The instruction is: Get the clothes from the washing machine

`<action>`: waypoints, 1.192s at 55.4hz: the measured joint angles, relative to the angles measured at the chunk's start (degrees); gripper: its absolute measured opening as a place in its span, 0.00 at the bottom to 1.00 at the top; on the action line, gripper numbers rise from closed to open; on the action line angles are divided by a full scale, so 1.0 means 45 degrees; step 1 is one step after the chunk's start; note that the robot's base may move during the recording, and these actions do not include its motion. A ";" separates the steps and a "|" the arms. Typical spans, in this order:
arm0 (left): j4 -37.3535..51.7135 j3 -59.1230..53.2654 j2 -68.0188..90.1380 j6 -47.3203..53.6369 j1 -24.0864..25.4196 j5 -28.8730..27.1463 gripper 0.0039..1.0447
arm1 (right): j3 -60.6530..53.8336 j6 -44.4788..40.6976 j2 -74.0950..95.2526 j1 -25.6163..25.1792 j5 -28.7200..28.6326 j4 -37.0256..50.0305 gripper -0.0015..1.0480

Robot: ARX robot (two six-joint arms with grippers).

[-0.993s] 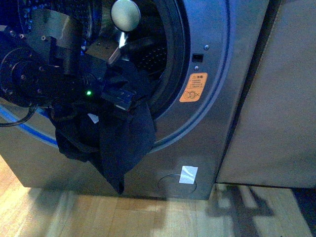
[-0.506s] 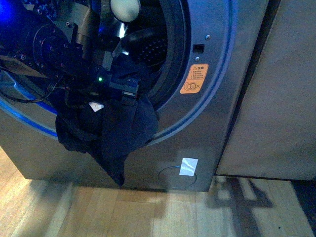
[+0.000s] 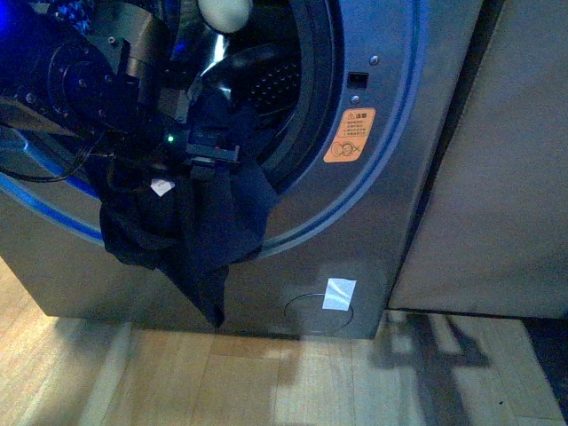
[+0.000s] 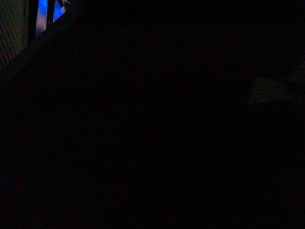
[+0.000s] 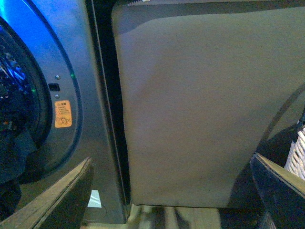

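One navy garment, one washing machine. Front view: the garment hangs out of the porthole over its lower rim, limp, its lowest tip near the wooden floor but not touching it. One white tag shows on the cloth. Perforated drum is visible behind. The left pincer sits at the drum mouth, buried in dark cloth; jaws not distinguishable, so grip or no grip cannot be told, though the fabric gathers up toward it. One orange sticker right of the porthole, one pale label low on the front panel. One beige cabinet stands just beside the machine. Left wrist view: dark, nothing read. Right wrist view: the right pincer has its fingers spread wide with nothing between them, facing the cabinet; one woven basket edge at the far side. Judgement: step in hand is drawing the garment out of the drum, mostly done. Next move calls for lifting the cloth clear of the rim and carrying it away, likely toward the basket.
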 joint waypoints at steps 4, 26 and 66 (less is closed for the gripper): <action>0.0345 -0.0291 -0.0136 0.0000 0.0039 0.0024 0.34 | 0.0000 0.0000 0.0000 0.0000 0.0000 0.0000 0.93; 0.1744 -0.2822 -0.1855 -0.0194 0.0034 0.1059 0.11 | 0.0000 0.0000 0.0000 0.0000 0.0000 0.0000 0.93; 0.3847 -0.8009 -0.8728 0.0675 0.0607 0.4177 0.11 | 0.0000 0.0000 0.0000 0.0000 0.0000 0.0000 0.93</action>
